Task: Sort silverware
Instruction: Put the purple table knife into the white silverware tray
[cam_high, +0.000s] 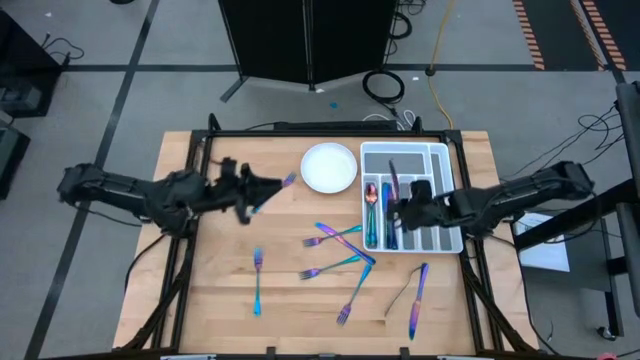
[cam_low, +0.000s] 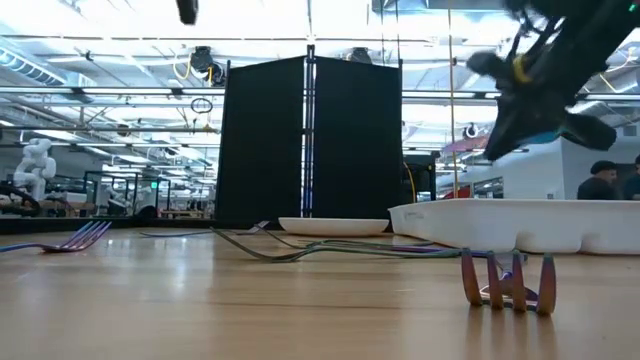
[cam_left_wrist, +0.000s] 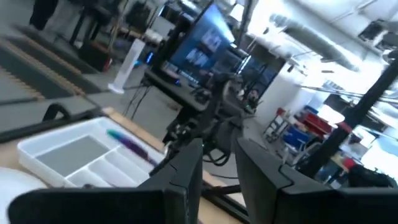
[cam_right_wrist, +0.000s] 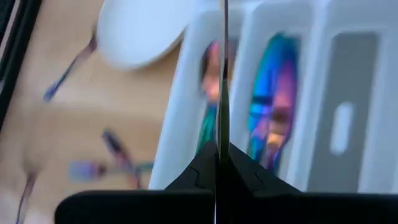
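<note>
Tabletop (cam_high: 220, 300): pale wood planks, matte, in a dark metal frame. Round white plate (cam_high: 329, 166), smooth, near the far edge at centre. White moulded cutlery tray (cam_high: 440, 152), long slots, toward the far right corner beside the plate.

Silverware: slim polished metal, iridescent blue/purple/teal. Several pieces already lie in the tray's slots nearest the plate (cam_right_wrist: 274, 99). A loose cluster of forks (cam_high: 338, 252) lies crossed at the tabletop centre, tines curved. One fork (cam_high: 257, 280) lies alone toward the left near side. A knife (cam_high: 416, 298) lies near the right near corner.

Left tool (cam_high: 262, 189): raised over the left far part of the tabletop, empty, above one slim piece (cam_high: 287, 181) whose purple end points at the plate; pads (cam_left_wrist: 186, 168) part closed.

Right tool (cam_high: 395, 210): over the tray, fingers (cam_right_wrist: 217, 168) fully closed, pressed flat together; a thin knife held edge-on between them. Tray pieces lie directly beneath it.
</note>
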